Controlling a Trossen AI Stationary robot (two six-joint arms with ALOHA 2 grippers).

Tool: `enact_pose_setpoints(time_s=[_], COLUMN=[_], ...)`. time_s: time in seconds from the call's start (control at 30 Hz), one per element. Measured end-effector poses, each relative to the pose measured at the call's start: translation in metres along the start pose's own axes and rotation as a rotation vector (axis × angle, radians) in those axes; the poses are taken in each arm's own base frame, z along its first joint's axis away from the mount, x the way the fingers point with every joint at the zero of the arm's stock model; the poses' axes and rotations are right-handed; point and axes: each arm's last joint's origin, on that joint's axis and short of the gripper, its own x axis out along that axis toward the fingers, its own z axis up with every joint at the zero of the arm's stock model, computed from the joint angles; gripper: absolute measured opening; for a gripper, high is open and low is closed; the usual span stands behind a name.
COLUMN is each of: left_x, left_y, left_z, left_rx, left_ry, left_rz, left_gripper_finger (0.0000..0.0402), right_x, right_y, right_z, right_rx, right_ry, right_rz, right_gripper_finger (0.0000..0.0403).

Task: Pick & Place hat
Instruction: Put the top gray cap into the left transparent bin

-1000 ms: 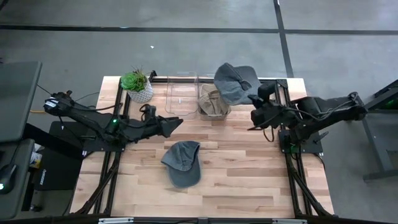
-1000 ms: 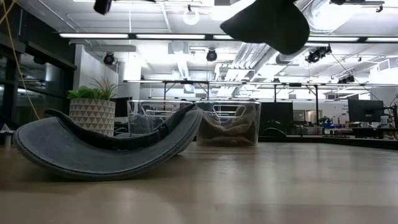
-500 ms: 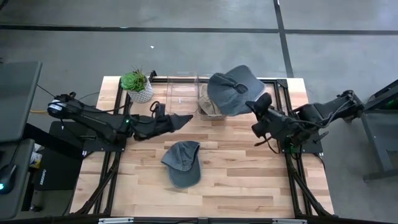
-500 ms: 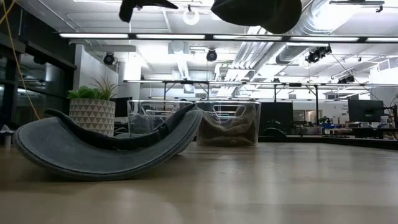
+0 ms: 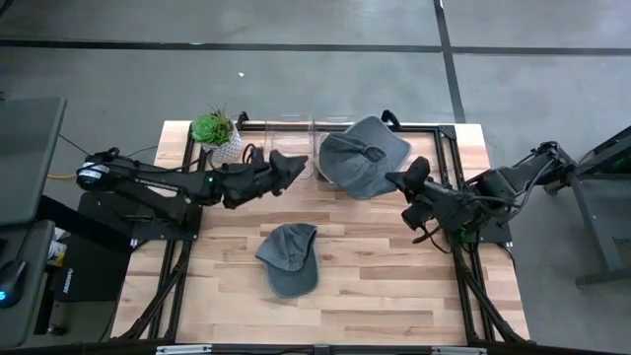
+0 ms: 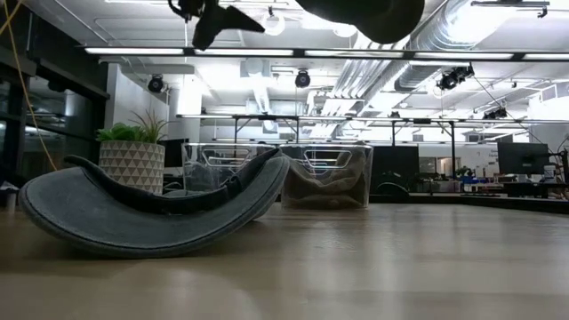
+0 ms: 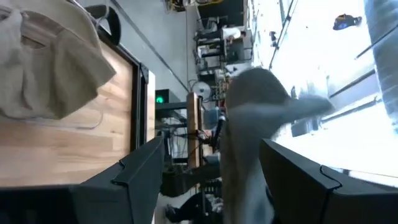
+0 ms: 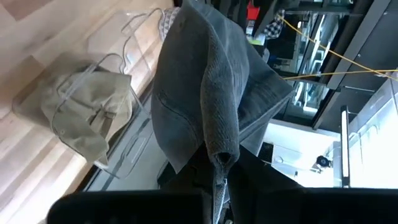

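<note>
The right gripper [image 5: 397, 180] is clamping a fold of the grey hat [image 5: 363, 164] between closed fingers and is holding it aloft over the right-hand clear bin [image 5: 338, 150], where a tan hat [image 8: 87, 112] is already lying. In the right wrist view the grey hat [image 8: 205, 93] is hanging as a draped fold from the pinch, its crown bulging out to either side, so the load is soft and free to swing. For a good placement, the operator is advised to bring the hat squarely over the bin opening, lower it until most of the fabric is inside the walls, and only then part the fingers; a release from height risks the brim catching on the rim and draping outside. The left gripper [image 5: 294, 160] is hovering with its fingers apart above the left-hand clear bin [image 5: 284, 148], near the grey hat, and is carrying nothing; it should stay clear of the descent path. A second grey hat [image 5: 289, 257] is lying upturned on the wooden table [image 5: 394, 286], awaiting its turn, beside no obstruction. The potted plant [image 5: 217, 134] is standing at the far-left corner.
</note>
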Motion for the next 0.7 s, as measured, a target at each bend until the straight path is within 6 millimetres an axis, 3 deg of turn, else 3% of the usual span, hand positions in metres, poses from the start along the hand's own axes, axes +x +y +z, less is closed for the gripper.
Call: enact_pose_setpoints(time_s=[0.4,0.7], left_x=[0.009,0.009], left_y=[-0.009,-0.010], left_z=[0.011,0.011], left_rx=[-0.049,0.012], left_ry=[0.100,0.098], left_rz=[-0.092,-0.107], left_gripper_finger=[0.0373,0.0385], right_x=[0.008,0.028], right_y=[-0.001,-0.002], right_z=[0.003,0.007], right_rx=[0.045,0.073], right_ry=[-0.040,-0.036], right_rz=[0.034,0.062], right_gripper_finger=[0.0013,0.0013])
